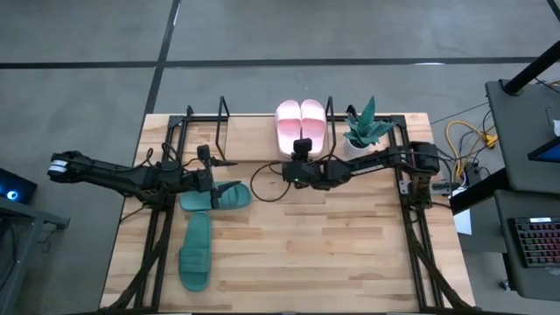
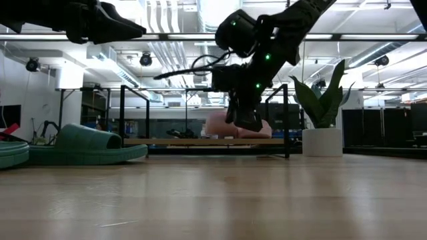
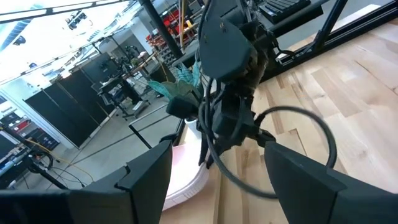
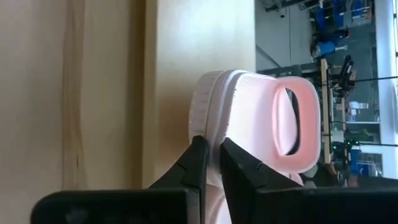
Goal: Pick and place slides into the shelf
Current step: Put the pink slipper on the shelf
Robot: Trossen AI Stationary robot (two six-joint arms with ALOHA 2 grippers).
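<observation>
Two pale pink slides [image 1: 300,124] lie side by side on the shelf [image 1: 222,119] at the table's far edge, toes pointing away. My right gripper [image 1: 302,149] is at their heel ends with its fingers almost shut; in the right wrist view the tips [image 4: 211,149] stand against one pink slide's heel [image 4: 214,93]. One dark green slide [image 1: 215,198] lies left of centre and a second [image 1: 194,254] nearer the near edge. My left gripper [image 3: 214,180] is open and raised above the first green slide, holding nothing. My right gripper comes tilted down from the table's right side at the heel end [image 4: 208,115] of a pink slide that rests on the shelf board. Its fingertips [image 4: 199,146] overlap that heel in the wrist view. I cannot tell whether they touch it.
A potted plant [image 1: 366,131] in a white pot stands on the table just right of the pink slides, close to my right arm. The shelf's left half [image 2: 160,141] holds nothing. A black cable loop [image 1: 267,182] hangs by my right gripper. Black frame legs run along both table sides.
</observation>
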